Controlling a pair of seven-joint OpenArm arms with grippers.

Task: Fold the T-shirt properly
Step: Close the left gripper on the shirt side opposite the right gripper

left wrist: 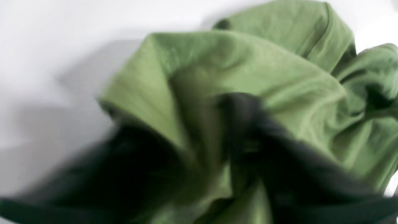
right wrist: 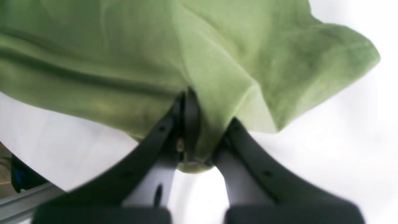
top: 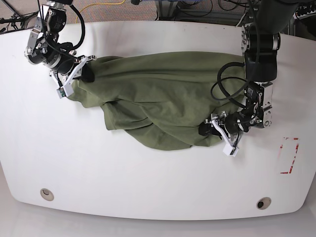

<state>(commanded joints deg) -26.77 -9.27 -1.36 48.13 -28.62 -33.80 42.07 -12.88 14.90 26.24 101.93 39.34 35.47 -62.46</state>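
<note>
On white table (top: 148,177), spread crosswise between both arms: T-shirt (top: 163,98), olive-green, plain, no print visible.

Condition: soft cotton, heavily wrinkled; upper edge drawn fairly straight from arm to arm, lower part sagging in a twisted, bunched fold toward the near side. Sleeves and collar not clearly told apart in the base view. Not yet flat, no fold made.

Right gripper (right wrist: 199,146): closed narrow on a bunch of T-shirt cloth, fabric pinched between the dark fingers (right wrist: 248,149), edge flaring out beyond. Sits at the far corner of the garment in the base view (top: 81,71).

Left gripper (top: 217,127): at the opposite end, low on the cloth; wrist view blurred, dark fingers (left wrist: 248,124) buried in green folds, apparently clamped on T-shirt fabric.

Step in hand, as judged: stretching and laying out, ahead of any folding. Early in the task.

Next move calls for: even pull apart, lift enough to shake out the twisted lower fold, then lay flat. Risk of cloth slipping from a shallow pinch.
</note>
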